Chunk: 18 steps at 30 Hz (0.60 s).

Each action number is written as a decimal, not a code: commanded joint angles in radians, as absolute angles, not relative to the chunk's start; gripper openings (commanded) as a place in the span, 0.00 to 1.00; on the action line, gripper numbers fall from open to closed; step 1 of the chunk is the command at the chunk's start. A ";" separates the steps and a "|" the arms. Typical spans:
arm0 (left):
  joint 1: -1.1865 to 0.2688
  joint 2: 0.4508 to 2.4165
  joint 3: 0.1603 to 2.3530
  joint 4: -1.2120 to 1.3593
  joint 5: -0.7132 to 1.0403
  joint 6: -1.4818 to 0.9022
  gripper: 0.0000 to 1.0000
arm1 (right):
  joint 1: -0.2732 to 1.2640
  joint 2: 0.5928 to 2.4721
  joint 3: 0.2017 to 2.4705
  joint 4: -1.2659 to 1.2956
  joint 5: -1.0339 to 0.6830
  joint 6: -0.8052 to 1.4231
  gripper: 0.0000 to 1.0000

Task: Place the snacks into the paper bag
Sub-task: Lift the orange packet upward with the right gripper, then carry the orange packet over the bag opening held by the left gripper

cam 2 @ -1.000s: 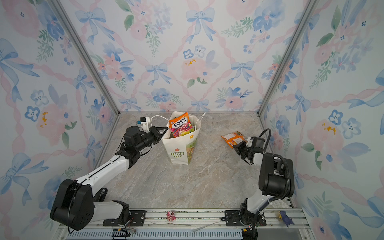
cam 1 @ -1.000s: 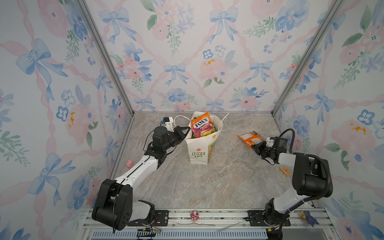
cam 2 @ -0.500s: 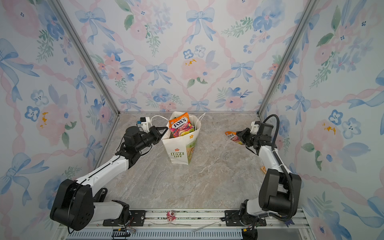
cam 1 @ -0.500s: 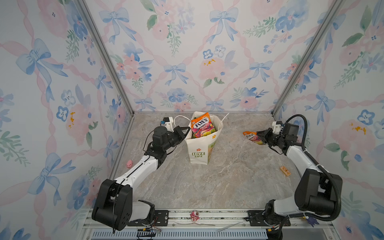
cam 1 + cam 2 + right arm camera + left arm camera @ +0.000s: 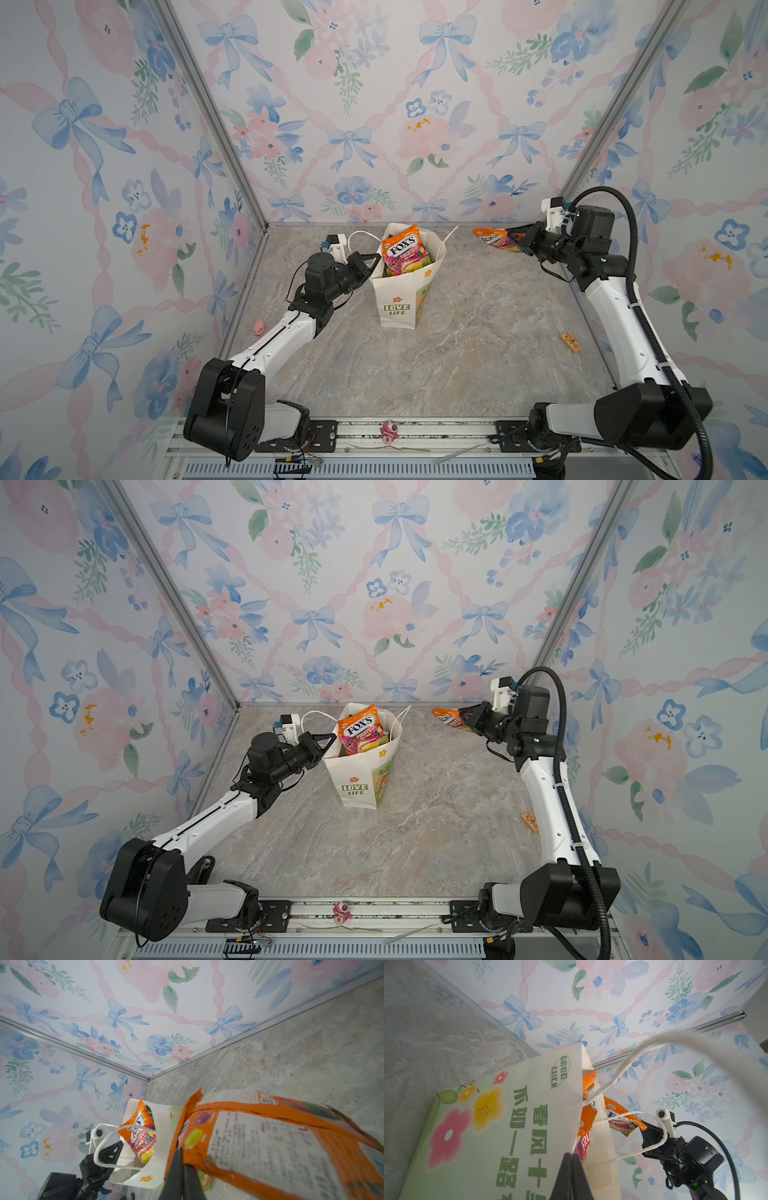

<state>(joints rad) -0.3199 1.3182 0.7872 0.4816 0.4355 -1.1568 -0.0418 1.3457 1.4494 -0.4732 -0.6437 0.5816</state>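
Now my right gripper [image 5: 516,237] hangs above the far right part of the table [image 5: 478,345], its jaws pinched shut on one end of an orange packet [image 5: 492,242]. The packet sticks out past the fingertips with its long axis roughly level. Its free end points left, toward the middle of the scene. In the right wrist view, its printed back [image 5: 270,1138] fills much of the frame, held only by that pinch.

Further along the same line, across a bare gap, the paper bag [image 5: 397,301] stands upright near the back wall with its mouth open upward. A candy packet [image 5: 405,253] already pokes out of the mouth, taking up its left and middle. On the bag's left side, my left gripper [image 5: 371,262] is clamped shut on the rim beside a cord handle [image 5: 357,239]. I judge it is steadying the bag.

So the bag lies to the left of the carrying gripper. I cannot tell whether the packet hangs higher than the rim. I judge the carry must go left, then tip the free end down into the right side of the mouth.
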 commanded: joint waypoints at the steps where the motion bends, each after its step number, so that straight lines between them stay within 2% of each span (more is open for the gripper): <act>1: -0.314 1.306 0.781 0.466 0.473 -1.160 0.00 | -0.004 1.304 1.599 -0.581 -0.624 0.518 0.00; 7: -0.313 1.306 0.780 0.468 0.475 -1.158 0.00 | 0.084 1.328 1.818 -0.659 -0.609 0.496 0.00; 18: -0.313 1.310 0.784 0.466 0.486 -1.157 0.00 | 0.426 1.467 2.094 -0.740 -0.500 0.412 0.00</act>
<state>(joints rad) -0.3191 1.3182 0.7872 0.4816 0.4435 -1.1564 0.3733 1.4254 2.0354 -0.7082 -0.5449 0.4625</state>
